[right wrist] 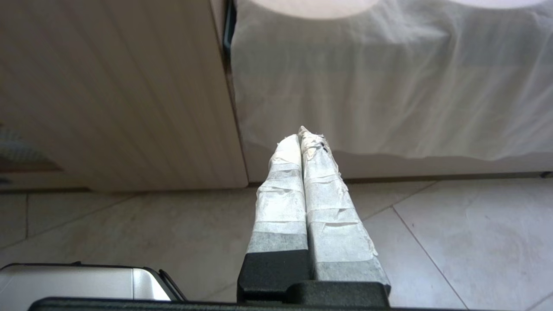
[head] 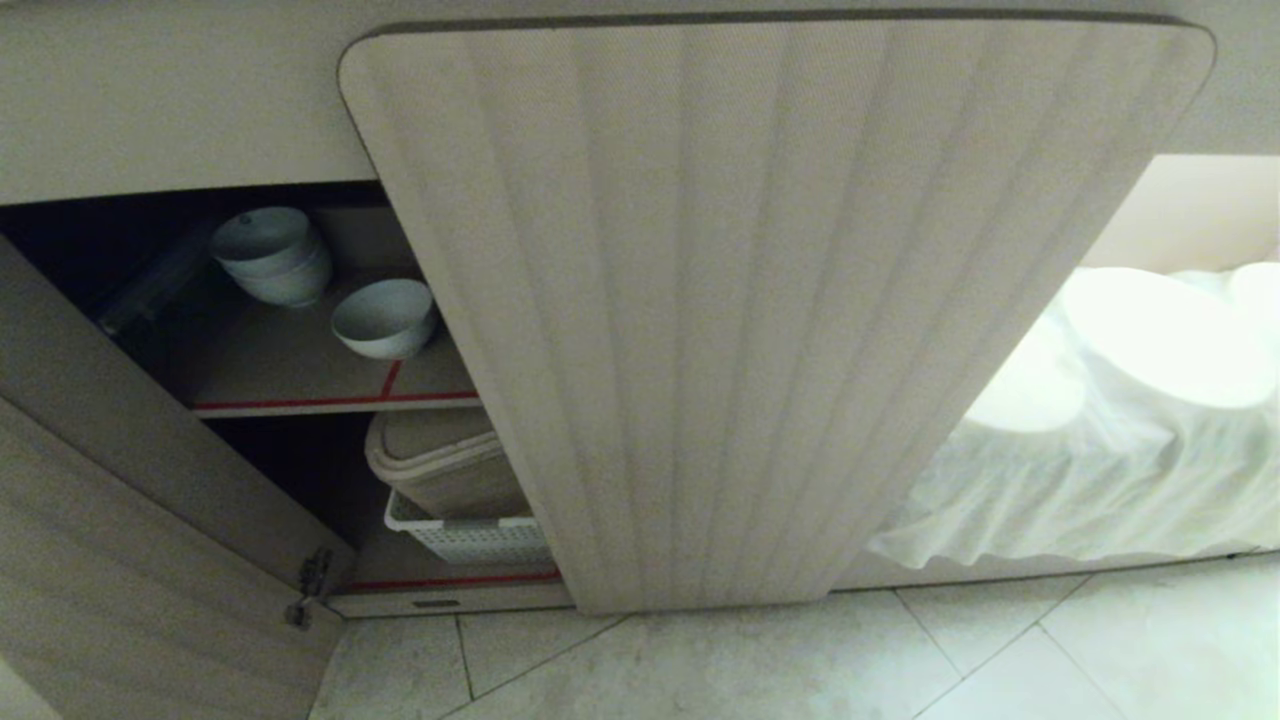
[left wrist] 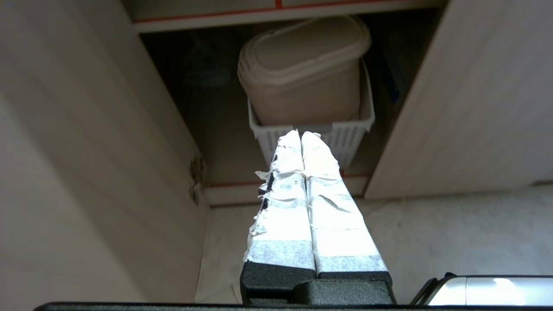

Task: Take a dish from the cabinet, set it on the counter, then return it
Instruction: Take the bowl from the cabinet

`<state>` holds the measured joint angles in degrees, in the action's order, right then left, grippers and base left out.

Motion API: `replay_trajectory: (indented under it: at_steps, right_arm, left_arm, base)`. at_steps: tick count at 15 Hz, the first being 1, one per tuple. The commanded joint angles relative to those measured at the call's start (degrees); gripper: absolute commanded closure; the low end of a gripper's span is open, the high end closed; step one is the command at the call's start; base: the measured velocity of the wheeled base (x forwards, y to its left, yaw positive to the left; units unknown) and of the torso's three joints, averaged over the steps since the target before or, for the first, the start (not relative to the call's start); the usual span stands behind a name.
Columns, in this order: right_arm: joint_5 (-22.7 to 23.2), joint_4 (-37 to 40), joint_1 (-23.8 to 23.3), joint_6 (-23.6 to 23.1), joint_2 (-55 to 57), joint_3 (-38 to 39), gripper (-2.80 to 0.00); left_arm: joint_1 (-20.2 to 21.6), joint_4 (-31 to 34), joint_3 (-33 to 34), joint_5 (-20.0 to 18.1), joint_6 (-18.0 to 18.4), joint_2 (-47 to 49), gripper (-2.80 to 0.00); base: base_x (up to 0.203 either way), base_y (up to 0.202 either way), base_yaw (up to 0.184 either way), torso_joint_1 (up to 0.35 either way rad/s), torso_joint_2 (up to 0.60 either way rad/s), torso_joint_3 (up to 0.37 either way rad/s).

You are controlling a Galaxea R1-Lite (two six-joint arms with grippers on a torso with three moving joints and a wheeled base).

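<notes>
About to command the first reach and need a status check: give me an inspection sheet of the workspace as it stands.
Surface: upper shelf edged in red tape; countertop not in view.
Job's things: dish on the upper shelf, left cabinet door open.
Clutter: stacked bowls behind the dish; lidded bin in white basket on the bottom shelf.
Grippers: left gripper shut, empty, low before the basket; right gripper shut, empty, facing white cloth.
Cables: nothing seen.
Surroundings: tiled floor.

Left gripper [left wrist: 301,134] and right gripper [right wrist: 301,134] both closed, empty.
</notes>
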<state>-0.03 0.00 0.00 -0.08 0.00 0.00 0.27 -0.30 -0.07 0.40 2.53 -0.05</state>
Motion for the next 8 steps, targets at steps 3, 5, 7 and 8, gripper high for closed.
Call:
replay_trajectory:
  at_steps: [3, 5, 7, 8]
  right_arm:
    - [-0.05, 0.00, 0.00, -0.01, 0.00, 0.00, 0.00]
    - [-0.05, 0.00, 0.00, -0.01, 0.00, 0.00, 0.00]
    - [-0.05, 0.00, 0.09, -0.01, 0.00, 0.00, 0.00]
    - [-0.05, 0.00, 0.08, -0.01, 0.00, 0.00, 0.00]
  left_arm:
    - [0.00, -0.05, 0.05, 0.04, -0.06, 0.05, 0.00]
    - [0.00, -0.05, 0.07, 0.04, -0.06, 0.05, 0.00]
    - [0.00, -0.13, -0.01, 0.12, -0.33, 0.05, 0.00]
    - [0.00, -0.13, 0.07, 0.13, -0.42, 0.05, 0.00]
  base:
    - [0.195, 0.000, 0.001, 0.002, 0.00, 0.005]
    - [0.194, 0.000, 0.001, 0.005, 0.00, 0.004]
    - [0.078, 0.000, -0.001, 0.002, 0.00, 0.002]
    - [0.000, 0.000, 0.000, 0.000, 0.00, 0.000]
